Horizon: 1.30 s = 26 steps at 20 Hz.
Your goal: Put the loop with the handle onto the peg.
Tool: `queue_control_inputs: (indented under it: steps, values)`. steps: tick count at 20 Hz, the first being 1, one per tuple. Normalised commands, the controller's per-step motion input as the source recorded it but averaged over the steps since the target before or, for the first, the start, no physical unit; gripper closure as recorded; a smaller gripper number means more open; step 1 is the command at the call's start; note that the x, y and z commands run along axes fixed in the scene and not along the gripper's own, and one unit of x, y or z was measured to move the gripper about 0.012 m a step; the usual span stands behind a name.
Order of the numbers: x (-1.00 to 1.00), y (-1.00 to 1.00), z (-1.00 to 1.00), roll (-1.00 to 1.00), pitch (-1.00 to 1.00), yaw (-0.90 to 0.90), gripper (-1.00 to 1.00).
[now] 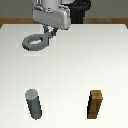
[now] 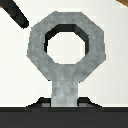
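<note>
The loop with the handle (image 1: 34, 42) is a flat grey ring near the back of the white table (image 1: 70, 70), on the exterior view's left, with its stubby handle pointing toward my gripper (image 1: 51, 31). The gripper is shut on that handle. In the wrist view the ring (image 2: 40, 47) fills the picture, and its handle runs down into the gripper (image 2: 65, 104). The peg (image 1: 34, 104) is an upright grey cylinder at the front, on the exterior view's left, well apart from the ring.
A brown wooden square-sided block (image 1: 96, 105) stands upright at the front, on the exterior view's right, level with the peg. A dark slanted bar (image 2: 16, 14) crosses one corner of the wrist view; I cannot tell what it is.
</note>
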Motion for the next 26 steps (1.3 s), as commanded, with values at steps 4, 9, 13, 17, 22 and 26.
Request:
queue_control_inputs:
  steps: [4, 9, 13, 17, 22, 26]
  values:
    - [0.75, 0.00, 0.00, 0.00, 0.00, 0.00, 1.00]
    - [1.00, 0.00, 0.03, 0.00, 0.00, 0.00, 1.00]
    - [0.25, 0.25, 0.25, 0.00, 0.00, 0.00, 1.00]
    - [0.25, 0.00, 0.00, 0.00, 0.00, 0.00, 1.00]
    - [0.80, 0.00, 0.00, 0.00, 0.00, 0.00, 1.00]
    - [1.00, 0.00, 0.00, 0.00, 0.00, 0.00, 1.00]
